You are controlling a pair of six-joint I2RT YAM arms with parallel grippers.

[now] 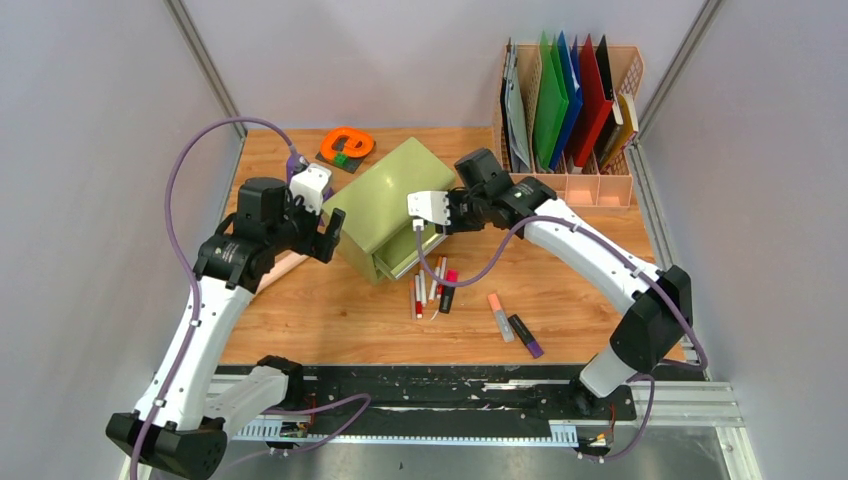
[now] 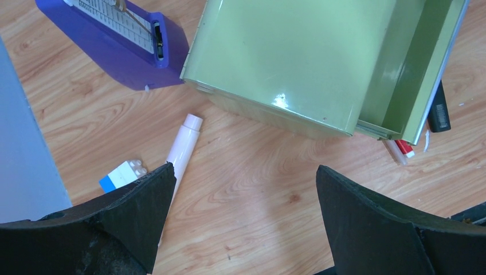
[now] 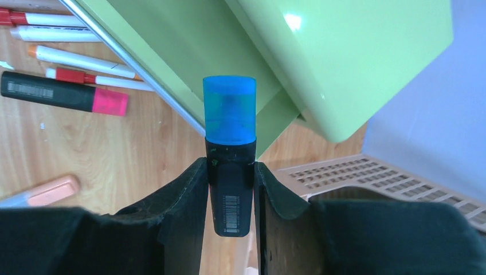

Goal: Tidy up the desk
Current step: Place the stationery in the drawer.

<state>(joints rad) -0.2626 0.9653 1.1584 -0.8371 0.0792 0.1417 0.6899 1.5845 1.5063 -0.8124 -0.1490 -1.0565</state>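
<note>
Pens (image 1: 430, 290) lie on the counter (image 1: 330, 325) beside the green drawer chest (image 1: 385, 200). At its open drawer (image 2: 401, 86) the right pincer (image 3: 230, 172) grasps a blue-capped marker (image 3: 230, 114); the left pincer (image 2: 245, 169) hangs released.

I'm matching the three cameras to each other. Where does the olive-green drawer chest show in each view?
Top external: drawer chest at the centre of the desk.
Left wrist: drawer chest across the top, open drawer at right.
Right wrist: drawer chest across the top, behind the blue-capped marker.
Shared landmark: the loose pens beside its open drawer.
</note>
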